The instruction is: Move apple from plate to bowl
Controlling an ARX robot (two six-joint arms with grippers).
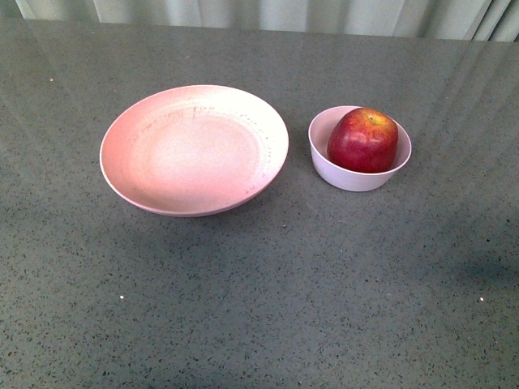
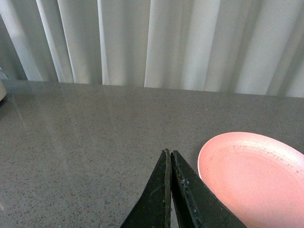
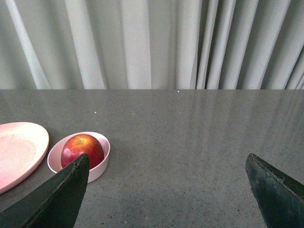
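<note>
The dark red apple (image 1: 362, 139) rests inside the small pale pink bowl (image 1: 357, 177), right of the wide pink plate (image 1: 122, 162), which holds nothing. Neither arm appears in the front view. In the right wrist view the apple (image 3: 82, 148) in its bowl (image 3: 100, 167) lies beyond one finger of my right gripper (image 3: 167, 164), which is wide open over bare table; the plate (image 3: 19, 152) shows at the edge. In the left wrist view my left gripper (image 2: 168, 153) is shut with nothing between its black fingers, beside the plate (image 2: 251, 175).
Everything stands on a grey speckled table (image 1: 268, 292). Pale pleated curtains (image 3: 142, 42) hang behind the table's far edge. A small pale object (image 2: 2, 90) peeks in at the edge of the left wrist view.
</note>
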